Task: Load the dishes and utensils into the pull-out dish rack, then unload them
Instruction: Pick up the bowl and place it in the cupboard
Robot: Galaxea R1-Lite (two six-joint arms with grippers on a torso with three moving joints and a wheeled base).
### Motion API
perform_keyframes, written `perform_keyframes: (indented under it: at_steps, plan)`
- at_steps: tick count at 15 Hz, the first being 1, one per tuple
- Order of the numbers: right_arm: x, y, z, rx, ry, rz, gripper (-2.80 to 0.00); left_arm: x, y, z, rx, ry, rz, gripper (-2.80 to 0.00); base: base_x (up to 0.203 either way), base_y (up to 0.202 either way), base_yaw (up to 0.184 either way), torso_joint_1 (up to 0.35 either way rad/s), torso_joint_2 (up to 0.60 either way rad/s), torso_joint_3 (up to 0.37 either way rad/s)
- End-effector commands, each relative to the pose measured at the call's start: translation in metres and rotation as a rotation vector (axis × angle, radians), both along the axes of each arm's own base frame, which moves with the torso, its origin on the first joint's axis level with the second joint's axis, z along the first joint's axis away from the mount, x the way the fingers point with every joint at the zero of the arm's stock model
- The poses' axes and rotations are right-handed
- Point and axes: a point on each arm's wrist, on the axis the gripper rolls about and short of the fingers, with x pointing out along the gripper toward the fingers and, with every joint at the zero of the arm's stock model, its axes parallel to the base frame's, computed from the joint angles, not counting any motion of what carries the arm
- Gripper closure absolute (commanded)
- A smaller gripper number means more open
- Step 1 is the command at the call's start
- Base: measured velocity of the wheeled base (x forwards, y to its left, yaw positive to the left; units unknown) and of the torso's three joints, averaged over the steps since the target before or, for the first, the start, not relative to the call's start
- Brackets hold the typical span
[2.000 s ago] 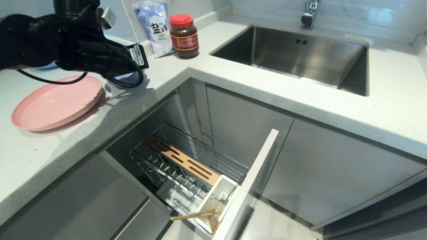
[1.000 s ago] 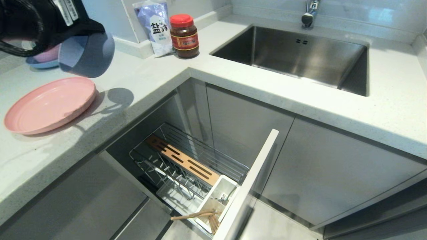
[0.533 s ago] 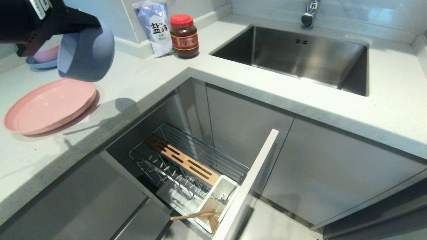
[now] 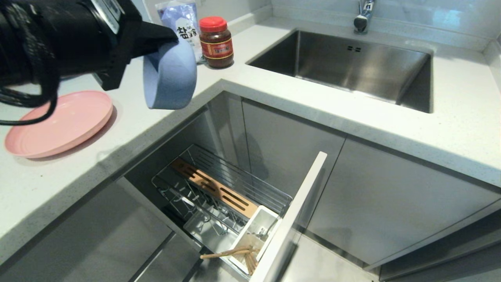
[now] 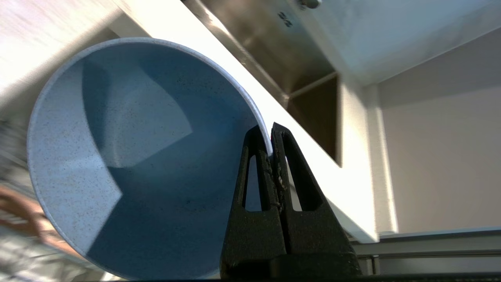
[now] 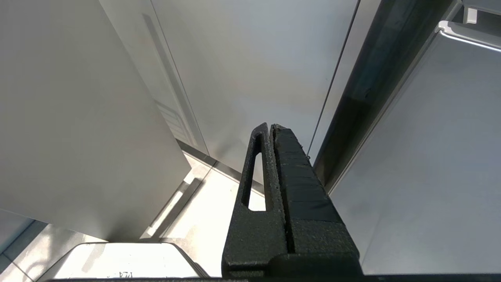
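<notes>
The left gripper (image 5: 270,147) is closed on the rim of the blue-grey bowl (image 4: 169,76), with 1 finger inside the rim and 1 outside. The bowl is held on its side, clear of the white countertop (image 4: 274,90), above the counter's front edge near the inside corner. Its opening is turned toward the arm.

The pink plate (image 4: 58,121) lies flat on the countertop to the left, well apart from the bowl and just short of the counter edge.

Below the corner, the pull-out dish rack (image 4: 219,196) is drawn out. Its upright prongs (image 4: 188,196) stand unoccupied, and the slotted wooden board (image 4: 215,188) lies along the far side of the basket. The white cutlery cup (image 4: 254,231) sits at the front end, against the narrow front panel (image 4: 291,219). The chopsticks (image 4: 231,252) lean out over the near rim of the cup. Open room is visible between the counter edge and the rack's wire rim.

A red-lidded jar (image 4: 216,41) and a salt packet (image 4: 182,23) stand at the back of the counter, beside the sink (image 4: 344,66).

The right gripper (image 6: 270,129) hangs beside cabinet fronts, its fingers pressed together with nothing between them.
</notes>
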Motion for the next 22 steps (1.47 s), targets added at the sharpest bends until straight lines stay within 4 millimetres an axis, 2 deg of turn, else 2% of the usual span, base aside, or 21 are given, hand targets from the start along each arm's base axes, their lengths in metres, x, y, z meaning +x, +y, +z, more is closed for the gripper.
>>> perform_keyframes:
  at_steps: [1,5,7,11,16,20,22]
  plan:
    - [0.000,0.000,0.000,0.000,-0.003,0.001,0.00,0.005,-0.018,-0.026,-0.063,-0.013,-0.034,0.00,0.000,0.000,0.000,0.000,0.00,0.000]
    - [0.000,0.000,0.000,0.000,-0.004,0.001,0.00,0.014,-0.034,-0.074,-0.180,0.073,0.000,0.00,0.000,0.000,0.000,0.000,0.00,0.000]
    - [0.000,0.000,0.000,0.000,-0.004,0.000,0.00,0.029,-0.048,-0.089,-0.241,0.076,0.059,0.00,0.000,0.000,0.000,0.000,0.00,0.000]
    - [0.000,0.000,0.000,0.000,-0.002,0.000,0.00,0.058,-0.073,-0.142,-0.218,0.184,0.194,0.00,0.000,0.000,0.000,0.000,0.00,0.000]
    - [0.000,0.000,0.000,0.000,-0.004,0.001,0.00,0.066,-0.085,-0.168,-0.308,0.198,0.180,0.00,0.000,0.000,0.000,0.000,0.00,0.000]
    - [0.000,0.000,0.000,0.000,-0.003,0.000,0.00,0.075,-0.096,-0.201,-0.341,0.183,0.168,0.00,0.000,0.000,0.000,0.000,0.00,0.000]
    - [0.000,0.000,0.000,0.000,-0.002,-0.001,0.00,0.076,-0.098,-0.207,-0.374,0.215,0.165,0.00,0.000,0.000,0.000,0.000,0.00,0.000]
